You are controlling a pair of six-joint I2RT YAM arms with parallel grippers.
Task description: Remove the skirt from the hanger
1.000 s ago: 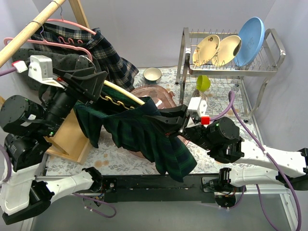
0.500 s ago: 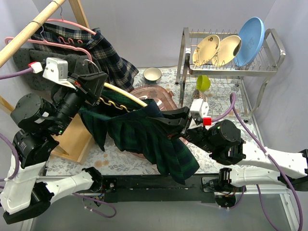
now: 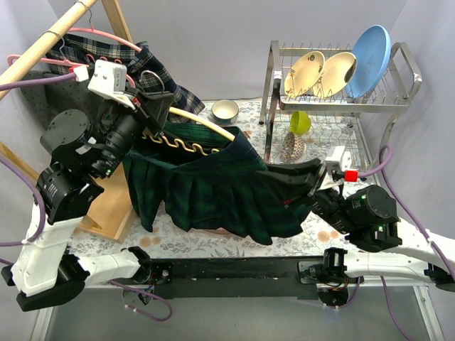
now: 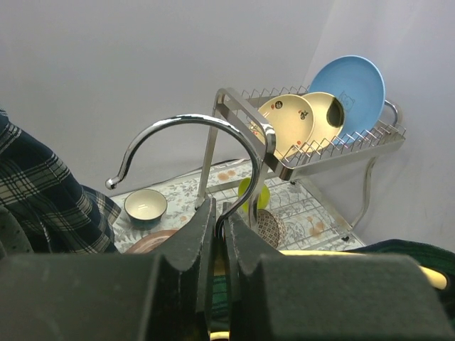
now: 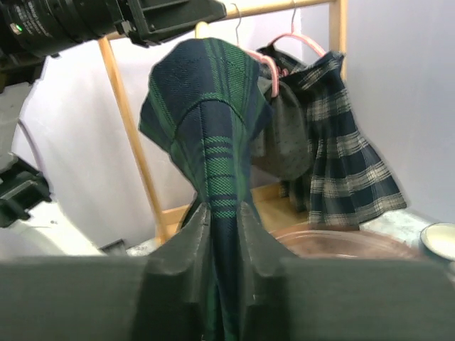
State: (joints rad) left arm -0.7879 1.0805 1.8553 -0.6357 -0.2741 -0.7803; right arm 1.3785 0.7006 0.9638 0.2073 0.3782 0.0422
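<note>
Hanger (image 3: pixel 206 123) has moved sideways; skirt (image 3: pixel 213 192) partly hides right tool (image 3: pixel 279 186).

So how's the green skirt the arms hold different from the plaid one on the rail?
The green skirt is dark green and navy; the plaid skirt is navy with pale lines. The green skirt is stretched between the left gripper, which clamps the hook of its cream hanger, and the right gripper; the plaid skirt hangs untouched from the wooden rail. Both are tartan.
</note>
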